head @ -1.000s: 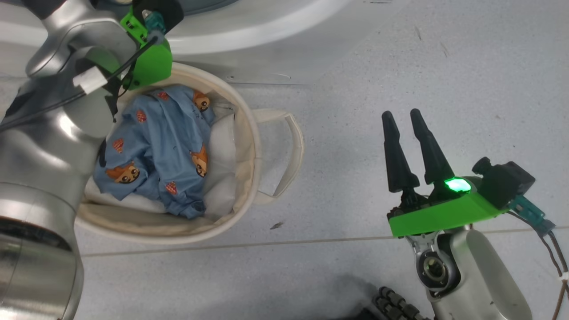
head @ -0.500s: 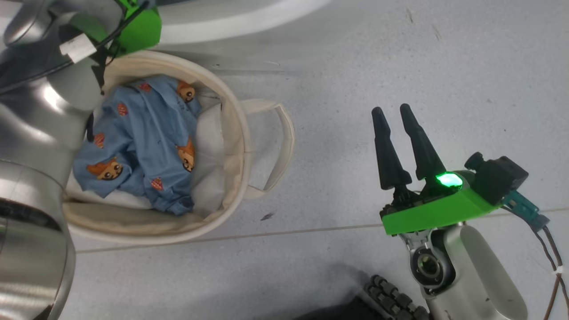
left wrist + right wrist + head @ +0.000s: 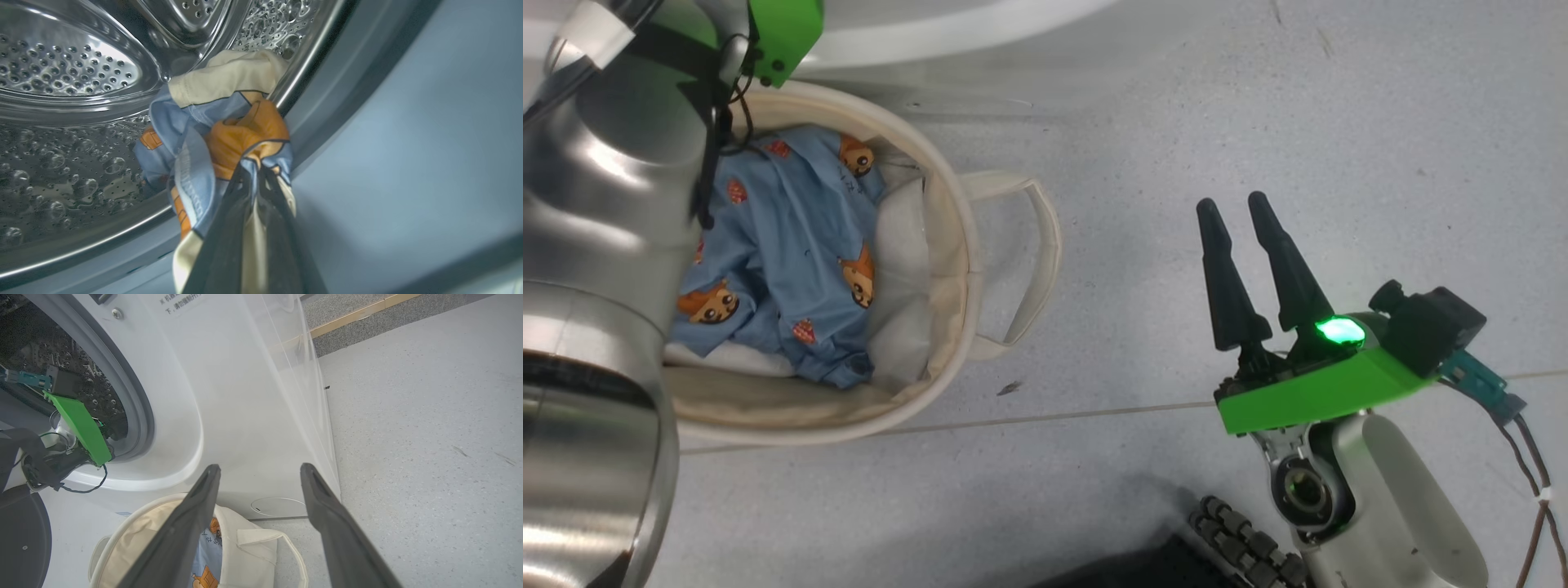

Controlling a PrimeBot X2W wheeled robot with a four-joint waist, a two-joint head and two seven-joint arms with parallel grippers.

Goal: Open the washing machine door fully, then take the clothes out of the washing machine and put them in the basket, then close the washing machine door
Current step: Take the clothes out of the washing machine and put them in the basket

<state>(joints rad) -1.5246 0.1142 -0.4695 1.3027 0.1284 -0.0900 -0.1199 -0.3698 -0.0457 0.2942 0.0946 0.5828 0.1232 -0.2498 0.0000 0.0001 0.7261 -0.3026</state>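
Left gripper (image 3: 255,171) was clamped on a blue-and-orange garment (image 3: 229,134) at the mouth of the washing machine (image 3: 245,396). More blue clothes (image 3: 784,245) lay in the basket (image 3: 960,245) just before the washer. Right gripper (image 3: 1232,204) hung open over bare floor (image 3: 1339,122), well clear of the basket; the washer's printed label (image 3: 182,301) was unreadable.

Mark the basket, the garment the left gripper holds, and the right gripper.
basket (image 3: 956,261): head view, right side of the rim.
garment (image 3: 245,136): left wrist view, orange patch.
right gripper (image 3: 1230,204): head view, midway between the fingertips.
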